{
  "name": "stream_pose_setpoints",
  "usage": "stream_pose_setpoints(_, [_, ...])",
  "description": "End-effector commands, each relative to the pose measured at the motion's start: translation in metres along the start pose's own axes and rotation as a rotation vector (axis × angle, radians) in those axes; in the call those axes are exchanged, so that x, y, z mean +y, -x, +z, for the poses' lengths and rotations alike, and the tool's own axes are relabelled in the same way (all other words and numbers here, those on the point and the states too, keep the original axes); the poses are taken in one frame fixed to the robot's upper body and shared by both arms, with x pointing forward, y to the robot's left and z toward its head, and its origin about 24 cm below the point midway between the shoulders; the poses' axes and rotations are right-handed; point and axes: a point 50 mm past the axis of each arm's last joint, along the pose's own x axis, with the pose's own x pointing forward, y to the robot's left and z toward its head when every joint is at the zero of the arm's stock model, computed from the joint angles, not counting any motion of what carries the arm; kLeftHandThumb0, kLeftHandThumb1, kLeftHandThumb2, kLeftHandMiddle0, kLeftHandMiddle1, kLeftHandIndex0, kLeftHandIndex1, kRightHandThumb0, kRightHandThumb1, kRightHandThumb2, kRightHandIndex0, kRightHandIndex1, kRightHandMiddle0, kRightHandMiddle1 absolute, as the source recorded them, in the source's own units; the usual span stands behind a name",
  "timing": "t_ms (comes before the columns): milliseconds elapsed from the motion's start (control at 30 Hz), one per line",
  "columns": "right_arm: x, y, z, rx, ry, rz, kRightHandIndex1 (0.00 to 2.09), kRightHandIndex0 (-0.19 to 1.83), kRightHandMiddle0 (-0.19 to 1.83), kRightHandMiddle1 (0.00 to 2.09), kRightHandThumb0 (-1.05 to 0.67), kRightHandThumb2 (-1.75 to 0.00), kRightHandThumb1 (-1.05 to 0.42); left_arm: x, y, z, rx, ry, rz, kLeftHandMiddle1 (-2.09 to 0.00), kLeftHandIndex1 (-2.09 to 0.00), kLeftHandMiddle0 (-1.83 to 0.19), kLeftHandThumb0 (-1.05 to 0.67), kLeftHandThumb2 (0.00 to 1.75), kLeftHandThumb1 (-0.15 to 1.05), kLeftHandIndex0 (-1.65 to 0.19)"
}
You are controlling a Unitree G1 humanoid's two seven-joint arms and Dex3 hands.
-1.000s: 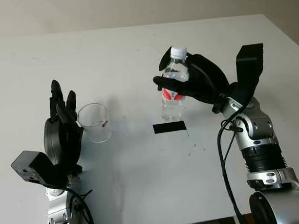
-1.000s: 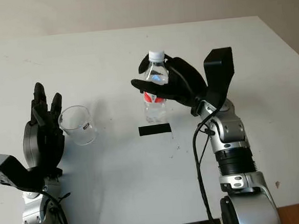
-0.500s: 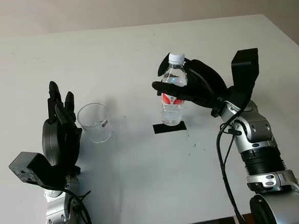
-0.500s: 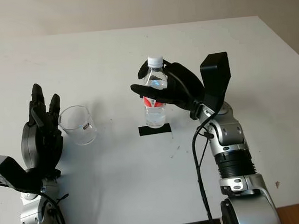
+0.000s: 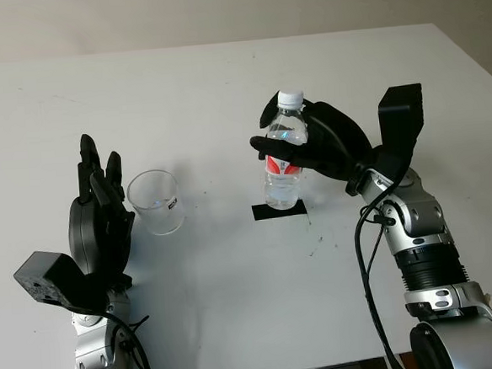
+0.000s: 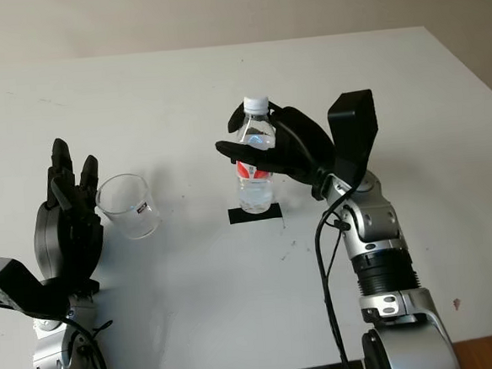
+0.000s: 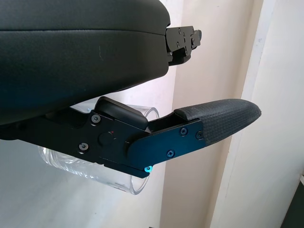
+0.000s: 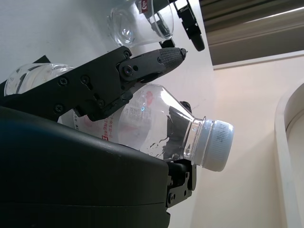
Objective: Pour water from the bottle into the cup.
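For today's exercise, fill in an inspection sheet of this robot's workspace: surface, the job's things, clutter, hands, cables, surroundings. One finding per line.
Surface: white table, a few small dark specks near its front.
Job's things: bottle upright with its white cap on, base on or just above the black rectangular marker; clear cup upright, no water visible in it.
Clutter: nothing seen.
Hands: right hand wrapped around the bottle; left hand open beside the cup, whether it touches cannot be told.
Cables: black cable looping along the right forearm.
Surroundings: pale wall behind the table.
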Motion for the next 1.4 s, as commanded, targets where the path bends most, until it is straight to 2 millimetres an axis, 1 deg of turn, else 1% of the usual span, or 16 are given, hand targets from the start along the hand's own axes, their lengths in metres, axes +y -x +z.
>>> stream_pose_setpoints(0, [0.002, 0.000, -0.001, -0.017, 0.005, 0.000, 2.09, 1.18, 0.29, 2.09, -0.26, -0.36, -1.05, 0.002, 0.004, -0.002, 0.008, 0.000, 0.003, -0.36, 0.00, 0.19, -0.89, 0.75, 1.05, 0.12])
stream_pose_setpoints(600, [0.010, 0.008, -0.025, -0.054, 0.078, 0.009, 2.09, 1.04, 0.35, 2.09, -0.24, -0.31, -1.05, 0.003, 0.003, -0.001, 0.003, -0.004, 0.001, -0.37, 0.00, 0.19, -0.89, 0.75, 1.05, 0.12])
stream_pose_setpoints(667, [0.010, 0.009, -0.026, -0.048, 0.089, 0.014, 2.09, 0.98, 0.36, 2.09, -0.25, -0.30, -1.05, 0.004, 0.003, -0.001, 0.002, -0.005, -0.001, -0.35, 0.00, 0.19, -0.89, 0.75, 1.05, 0.13])
stream_pose_setpoints(700, [0.010, 0.010, -0.027, -0.044, 0.095, 0.018, 2.09, 0.89, 0.36, 2.09, -0.27, -0.28, -1.05, 0.004, 0.003, -0.001, 0.003, -0.006, -0.002, -0.36, 0.00, 0.19, -0.89, 0.75, 1.05, 0.12])
stream_pose_setpoints(733, [0.009, 0.011, -0.028, -0.039, 0.103, 0.022, 2.09, 0.72, 0.30, 2.09, -0.30, -0.25, -1.05, 0.004, 0.003, -0.002, 0.005, -0.008, -0.002, -0.36, 0.00, 0.19, -0.89, 0.75, 1.05, 0.12])
stream_pose_setpoints(867, [0.009, 0.013, -0.030, -0.038, 0.128, 0.029, 2.09, 0.21, -0.01, 2.09, -0.37, -0.16, -1.05, 0.003, 0.003, -0.002, 0.005, -0.008, 0.004, -0.38, 0.00, 0.19, -0.89, 0.75, 1.05, 0.11])
stream_pose_setpoints(933, [0.008, 0.013, -0.031, -0.038, 0.138, 0.027, 2.09, 0.04, -0.10, 2.09, -0.41, -0.12, -1.05, 0.003, 0.003, -0.001, 0.006, -0.008, 0.006, -0.39, 0.00, 0.19, -0.89, 0.76, 1.05, 0.11])
stream_pose_setpoints(1000, [0.006, 0.014, -0.032, -0.035, 0.133, 0.031, 2.09, -0.05, -0.15, 2.09, -0.45, -0.09, -1.04, 0.003, 0.003, -0.001, 0.006, -0.010, 0.002, -0.38, 0.00, 0.19, -0.89, 0.76, 1.05, 0.12])
stream_pose_setpoints(1033, [0.005, 0.014, -0.033, -0.032, 0.118, 0.042, 2.09, -0.12, -0.17, 2.04, -0.48, -0.07, -1.04, 0.003, 0.003, -0.001, 0.004, -0.011, -0.003, -0.38, 0.00, 0.19, -0.89, 0.75, 1.05, 0.13])
stream_pose_setpoints(1067, [0.004, 0.015, -0.034, -0.029, 0.112, 0.054, 1.82, -0.16, -0.18, 1.81, -0.50, -0.06, -1.02, 0.004, 0.003, -0.001, 0.003, -0.012, -0.005, -0.36, 0.00, 0.19, -0.89, 0.75, 1.05, 0.13])
stream_pose_setpoints(1100, [0.003, 0.015, -0.035, -0.022, 0.113, 0.067, 1.61, -0.18, -0.19, 1.61, -0.52, -0.05, -1.01, 0.004, 0.003, -0.001, 0.004, -0.011, -0.005, -0.36, 0.00, 0.19, -0.89, 0.75, 1.05, 0.13])
stream_pose_setpoints(1133, [0.002, 0.017, -0.036, -0.013, 0.135, 0.083, 1.33, -0.16, -0.18, 1.38, -0.54, -0.05, -0.99, 0.004, 0.003, -0.001, 0.004, -0.008, -0.005, -0.35, 0.00, 0.19, -0.89, 0.75, 1.05, 0.13])
stream_pose_setpoints(1167, [0.001, 0.018, -0.038, -0.002, 0.159, 0.095, 0.83, -0.10, -0.15, 0.93, -0.58, -0.05, -0.98, 0.004, 0.002, -0.001, 0.005, -0.006, -0.004, -0.35, 0.00, 0.19, -0.89, 0.75, 1.05, 0.12])
stream_pose_setpoints(1200, [0.000, 0.020, -0.039, 0.009, 0.175, 0.105, 0.53, -0.02, -0.09, 0.64, -0.60, -0.05, -0.97, 0.004, 0.002, -0.001, 0.006, -0.005, -0.002, -0.36, 0.00, 0.19, -0.89, 0.75, 1.05, 0.11])
stream_pose_setpoints(1267, [-0.001, 0.022, -0.042, 0.027, 0.178, 0.117, 0.18, -0.03, -0.09, 0.30, -0.63, -0.05, -0.95, 0.004, 0.002, -0.001, 0.007, -0.003, -0.001, -0.38, 0.00, 0.19, -0.89, 0.74, 1.05, 0.10])
stream_pose_setpoints(1367, [-0.003, 0.026, -0.045, 0.046, 0.174, 0.130, 0.05, -0.14, -0.17, 0.11, -0.67, -0.05, -0.93, 0.005, 0.002, -0.001, 0.006, -0.007, -0.004, -0.38, 0.00, 0.19, -0.89, 0.74, 1.05, 0.11])
